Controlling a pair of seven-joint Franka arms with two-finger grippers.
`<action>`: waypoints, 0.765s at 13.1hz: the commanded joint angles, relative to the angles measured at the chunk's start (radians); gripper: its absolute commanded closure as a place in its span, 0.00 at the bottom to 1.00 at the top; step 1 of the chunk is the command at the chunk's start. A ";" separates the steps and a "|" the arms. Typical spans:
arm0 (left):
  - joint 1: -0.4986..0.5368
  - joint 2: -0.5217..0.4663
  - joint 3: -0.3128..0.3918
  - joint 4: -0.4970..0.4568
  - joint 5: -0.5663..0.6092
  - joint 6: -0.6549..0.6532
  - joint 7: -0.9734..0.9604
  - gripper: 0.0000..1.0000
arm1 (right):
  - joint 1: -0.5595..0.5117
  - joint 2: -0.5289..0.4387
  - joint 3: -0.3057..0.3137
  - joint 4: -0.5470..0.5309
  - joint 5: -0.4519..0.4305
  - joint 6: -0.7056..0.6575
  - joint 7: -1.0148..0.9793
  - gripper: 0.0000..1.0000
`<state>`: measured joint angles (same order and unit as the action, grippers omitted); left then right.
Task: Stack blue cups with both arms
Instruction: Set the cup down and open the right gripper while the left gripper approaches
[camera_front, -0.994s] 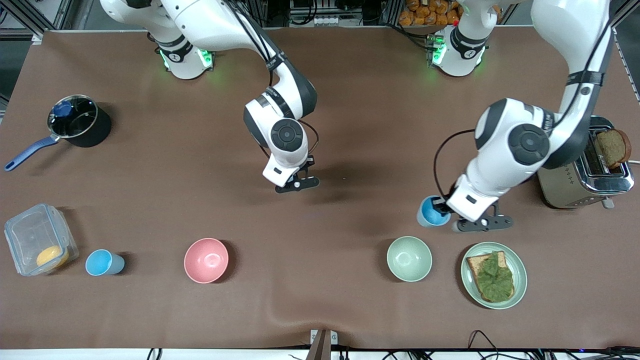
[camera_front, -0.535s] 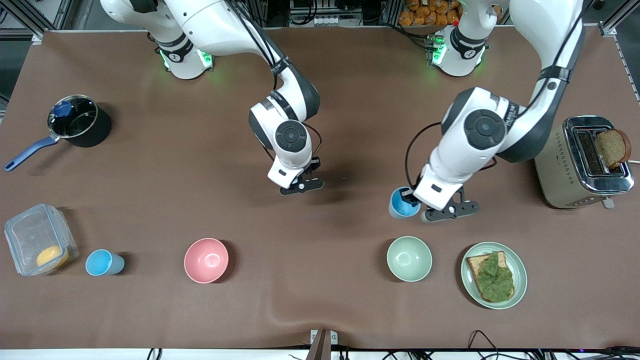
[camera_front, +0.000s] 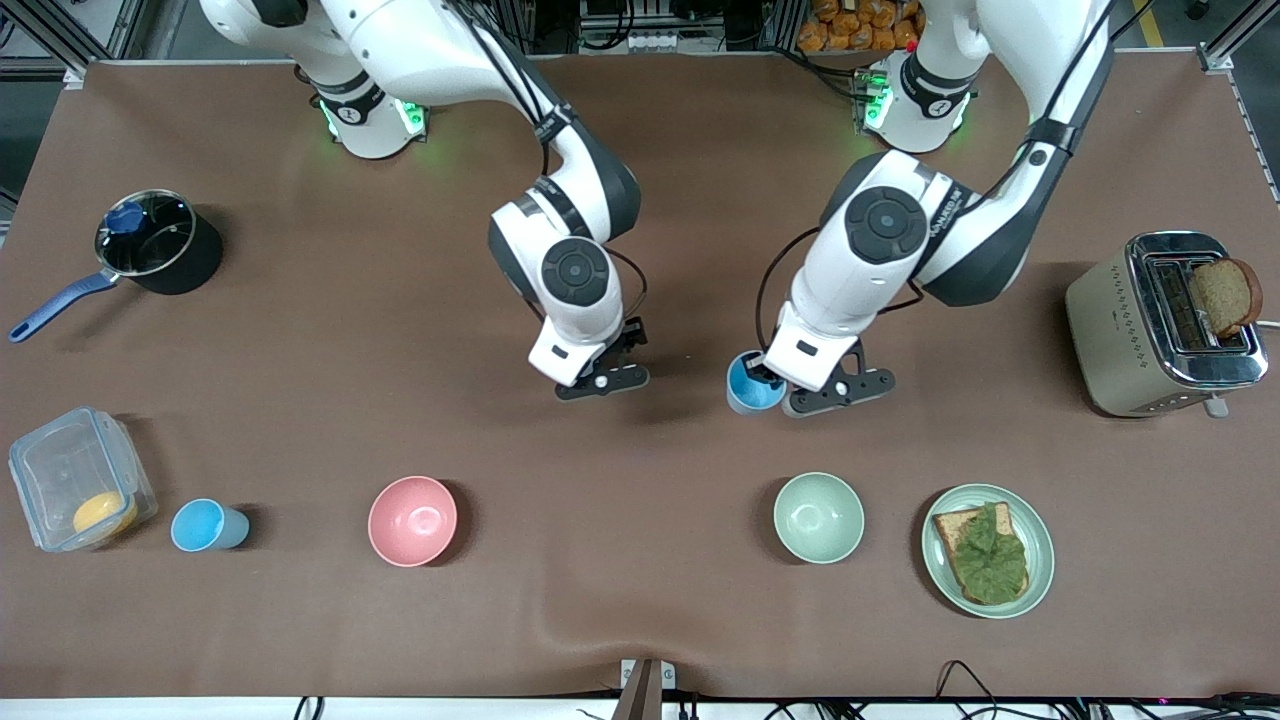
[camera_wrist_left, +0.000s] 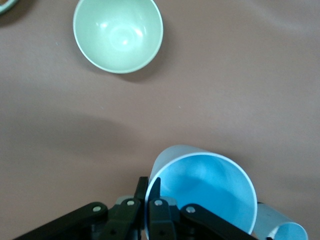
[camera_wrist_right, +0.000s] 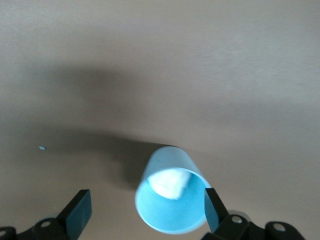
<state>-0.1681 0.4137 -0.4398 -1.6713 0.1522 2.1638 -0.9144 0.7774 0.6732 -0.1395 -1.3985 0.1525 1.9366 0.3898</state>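
Now: left gripper holds one cup up

Mid-frame, the left gripper (camera_wrist_left: 150, 197) is pinched shut on the rim of a cup (camera_front: 750, 385). The right gripper (camera_wrist_right: 146, 209) gapes wide over a second cup (camera_wrist_right: 170, 197). A third cup (camera_front: 208, 525) stands low in the frame, toward the right arm's end.

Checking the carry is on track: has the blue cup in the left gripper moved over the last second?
Yes. The blue cup, held in the left gripper, has moved toward the right arm's end of the table, away from the toaster.
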 joint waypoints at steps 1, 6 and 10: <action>-0.048 0.007 0.003 0.024 0.021 -0.018 -0.075 1.00 | -0.082 -0.073 0.006 0.029 0.016 -0.126 -0.106 0.00; -0.172 0.098 0.004 0.134 0.020 -0.016 -0.239 1.00 | -0.219 -0.184 0.003 0.029 0.007 -0.278 -0.157 0.00; -0.301 0.210 0.048 0.286 0.017 -0.010 -0.343 1.00 | -0.352 -0.234 0.003 0.024 0.002 -0.332 -0.221 0.00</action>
<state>-0.4191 0.5535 -0.4230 -1.4896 0.1522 2.1656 -1.2228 0.4974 0.4727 -0.1538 -1.3514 0.1514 1.6382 0.2202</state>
